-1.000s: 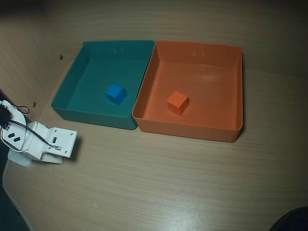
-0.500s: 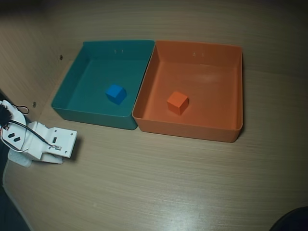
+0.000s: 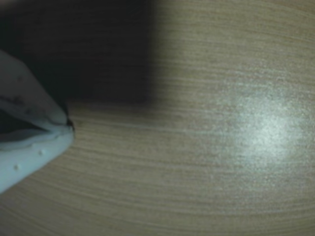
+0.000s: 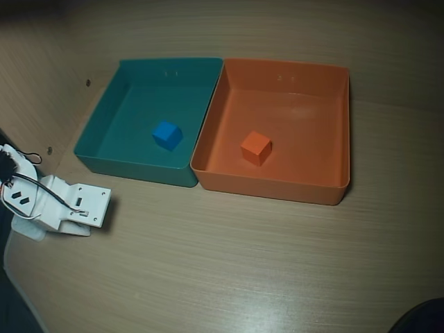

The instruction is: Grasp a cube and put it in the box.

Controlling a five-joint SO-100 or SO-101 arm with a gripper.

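Note:
The small orange cube (image 4: 255,148) sits on the floor of the orange box (image 4: 270,186), left of its middle, in the overhead view. My arm (image 4: 59,205) lies folded at the table's left edge, close to the teal tray's near left corner. In the wrist view my gripper (image 3: 69,125) enters from the left; its two white fingertips (image 3: 37,153) meet over bare wood, shut with nothing between them. Neither cube nor box appears in the wrist view.
A teal-green tray (image 4: 132,170) stands against the orange box's left side with a small blue cube (image 4: 167,135) inside. Bare wooden tabletop (image 4: 229,263) stretches in front of both trays. A dark object (image 4: 420,318) is at the bottom right corner.

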